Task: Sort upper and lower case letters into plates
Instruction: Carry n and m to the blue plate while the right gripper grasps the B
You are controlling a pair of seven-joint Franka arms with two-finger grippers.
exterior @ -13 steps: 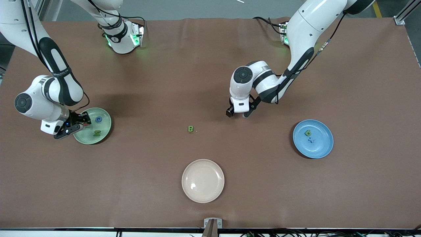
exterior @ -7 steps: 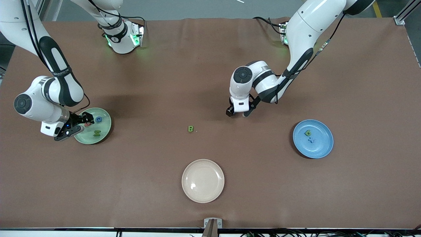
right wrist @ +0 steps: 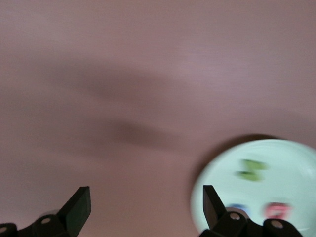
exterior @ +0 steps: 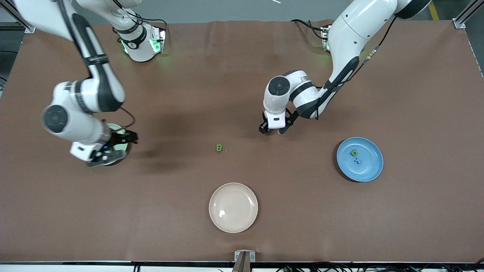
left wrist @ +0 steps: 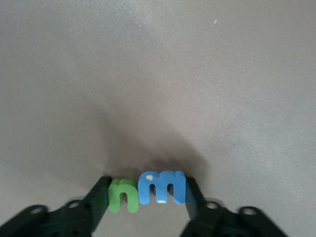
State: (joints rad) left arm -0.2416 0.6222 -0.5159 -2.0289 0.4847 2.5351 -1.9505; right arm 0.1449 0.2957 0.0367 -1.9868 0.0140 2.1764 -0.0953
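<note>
Letters partly sorted, only left gripper low over the table

Cream plate [exterior: 233, 207] lay nearest; green B [exterior: 219, 148] beside it farther; left gripper [left wrist: 147, 197] clamped green n [left wrist: 122, 195] and blue m [left wrist: 161, 187]; right gripper [exterior: 115, 147], released wide, covered the pale green plate [right wrist: 256, 183].

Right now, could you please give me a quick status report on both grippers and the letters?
Left gripper closing around green n and blue m. Right gripper open, empty, over pale green plate. Green B loose on table.
</note>
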